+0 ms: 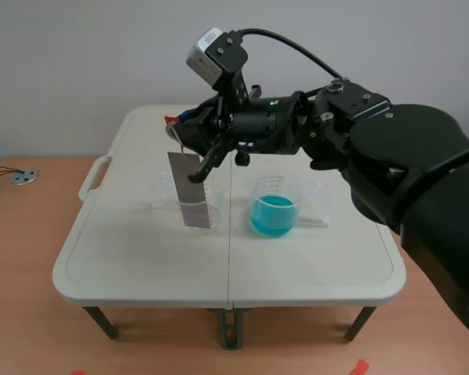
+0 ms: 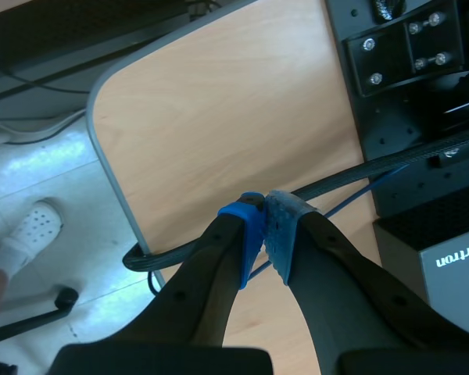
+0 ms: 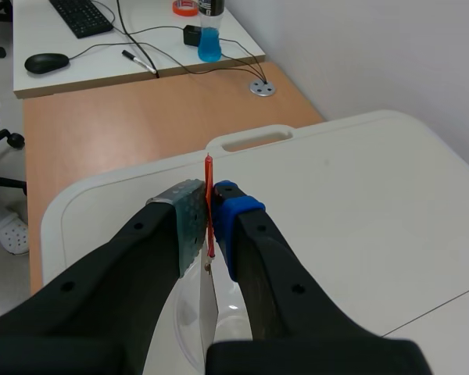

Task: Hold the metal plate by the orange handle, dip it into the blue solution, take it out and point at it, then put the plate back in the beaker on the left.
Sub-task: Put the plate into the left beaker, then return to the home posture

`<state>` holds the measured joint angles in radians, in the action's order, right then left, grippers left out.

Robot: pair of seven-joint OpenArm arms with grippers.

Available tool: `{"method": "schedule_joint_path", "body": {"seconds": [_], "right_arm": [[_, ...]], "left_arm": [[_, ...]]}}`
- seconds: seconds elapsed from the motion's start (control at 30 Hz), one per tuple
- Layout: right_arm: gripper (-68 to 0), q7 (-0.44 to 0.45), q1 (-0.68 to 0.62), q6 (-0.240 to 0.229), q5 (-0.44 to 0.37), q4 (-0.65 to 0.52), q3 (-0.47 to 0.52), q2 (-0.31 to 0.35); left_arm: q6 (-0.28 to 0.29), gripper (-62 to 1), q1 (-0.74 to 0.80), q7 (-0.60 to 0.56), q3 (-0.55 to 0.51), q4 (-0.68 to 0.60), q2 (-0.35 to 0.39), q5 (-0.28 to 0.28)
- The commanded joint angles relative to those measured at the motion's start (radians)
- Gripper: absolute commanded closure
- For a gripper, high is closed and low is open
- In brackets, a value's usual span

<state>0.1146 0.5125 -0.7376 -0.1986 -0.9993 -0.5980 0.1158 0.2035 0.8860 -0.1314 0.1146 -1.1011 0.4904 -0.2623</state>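
Scene view first: your right arm comes in from the right and reaches across, so the right gripper [image 1: 180, 134] sits straight above the empty beaker [image 1: 162, 194]. It's clamped on the orange handle [image 1: 170, 119]. The metal plate [image 1: 189, 191] hangs down from that handle, tilted a bit. Its lower end reaches down to the empty beaker and looks like it's inside the glass, but from this angle I honestly can't say for sure. The bottom strip of the plate looks lighter than the rest.

The beaker of blue solution [image 1: 273, 207] stands just to the right of the empty beaker on the white folding table [image 1: 141, 258], close to it but not touching. The plate isn't in contact with it.

The right wrist view backs up the grip: both pads are pressed against the thin handle from either side, and the plate drops away under the fingers.

Your left gripper [image 2: 264, 209] is clenched on nothing, with its pads touching each other. It hangs over the edge of a wooden desk [image 2: 219, 117], with a black cable [image 2: 336, 183] running just ahead of the fingertips and a white shoe [image 2: 35, 226] on the floor off to the side.
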Motion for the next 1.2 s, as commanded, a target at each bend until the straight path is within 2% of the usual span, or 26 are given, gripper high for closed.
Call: {"method": "schedule_joint_path", "body": {"seconds": [0.0, 0.4, 0.53, 0.73, 1.0, 1.07, 1.1, 1.13, 1.17], "right_arm": [[-1.1, 0.019, 0.03, -0.008, -0.014, 0.012, 0.0, -0.008], [-1.7, 0.027, 0.032, -0.008, -0.013, 0.045, 0.0, -0.008], [-11.5, 0.027, 0.034, -0.008, -0.013, 0.045, 0.003, -0.007], [-17.4, 0.027, 0.037, -0.008, -0.014, 0.045, 0.004, 0.003], [-32.2, 0.03, 0.039, -0.008, -0.013, 0.045, 0.026, 0.015], [-33.5, 0.031, 0.039, -0.008, -0.013, 0.045, 0.039, 0.018], [-35.0, 0.031, 0.039, -0.008, -0.013, 0.045, 0.047, 0.018], [-37.1, 0.03, 0.039, -0.008, -0.013, 0.045, 0.055, 0.018], [-39.7, 0.03, 0.039, -0.008, -0.013, 0.045, 0.063, 0.018]], "left_arm": [[0.011, -1.2, 0.003, -0.009, -0.003, -0.005, 0.006, -0.006], [0.028, -1.2, -0.006, -0.006, -0.003, -0.005, 0.006, -0.006], [0.027, -1.2, -0.006, -0.006, -0.003, -0.005, 0.006, -0.006], [0.027, -1.2, -0.006, -0.006, -0.003, -0.005, 0.006, -0.006], [0.027, -2.1, -0.006, -0.005, -0.003, -0.005, 0.006, -0.006], [0.027, -7.5, -0.006, -0.005, -0.003, -0.005, 0.006, -0.006], [0.027, -12.6, -0.006, -0.006, -0.003, -0.005, 0.006, -0.004], [0.027, -20.2, -0.006, -0.006, -0.003, -0.005, 0.006, 0.002], [0.027, -30.8, -0.008, -0.006, -0.003, -0.005, 0.006, 0.015]]}}
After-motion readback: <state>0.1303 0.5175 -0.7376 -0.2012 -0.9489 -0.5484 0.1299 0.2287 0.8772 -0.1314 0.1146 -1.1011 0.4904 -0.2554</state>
